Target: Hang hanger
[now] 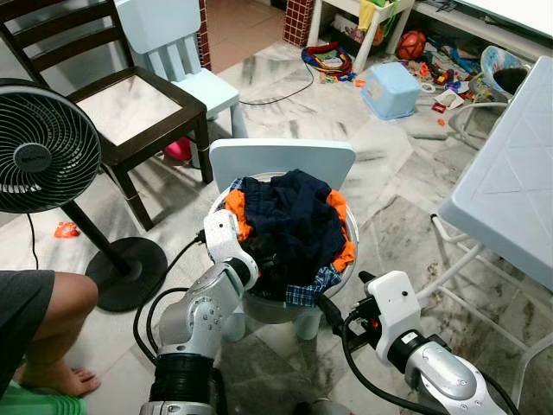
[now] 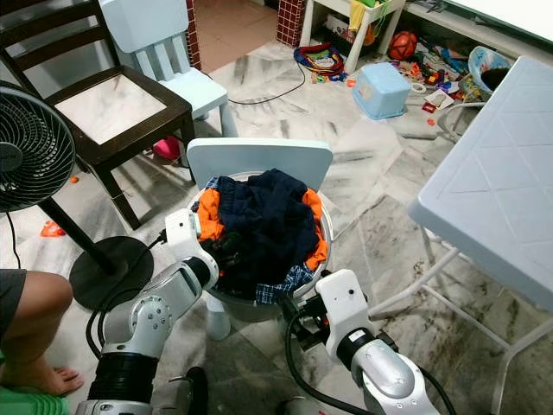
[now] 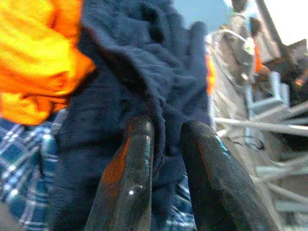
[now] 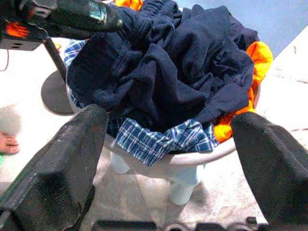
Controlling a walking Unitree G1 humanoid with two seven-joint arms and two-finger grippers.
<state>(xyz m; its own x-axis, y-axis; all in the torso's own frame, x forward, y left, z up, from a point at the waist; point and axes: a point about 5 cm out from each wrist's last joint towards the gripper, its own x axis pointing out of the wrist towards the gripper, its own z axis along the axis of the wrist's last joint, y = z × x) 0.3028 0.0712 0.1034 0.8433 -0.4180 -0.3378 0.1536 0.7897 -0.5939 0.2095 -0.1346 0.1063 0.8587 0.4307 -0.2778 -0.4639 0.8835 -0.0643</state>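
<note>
Round grey plastic basin (image 1: 259, 304), heaped with laundry, sits on the seat of a small pale blue plastic child's chair (image 1: 282, 159), which lifts the load within arm's reach. On top lies a crumpled dark navy garment (image 1: 292, 220); orange cloth (image 1: 237, 210) and blue checked fabric (image 1: 304, 292) show at the rim.

Left gripper (image 3: 163, 159) is pressed into the pile at the basin's near-left edge, fingers nearly closed with a fold of the navy garment pinched between them, probably to pull the piece free.

Right gripper (image 4: 168, 139) hovers just before the basin's near side, fingers spread wide, holding nothing, likely ready to assist.

No hanger can be made out anywhere; hanging not yet begun.

A person's bare knee and foot (image 1: 43, 333) near the black pedestal fan (image 1: 47, 147).
</note>
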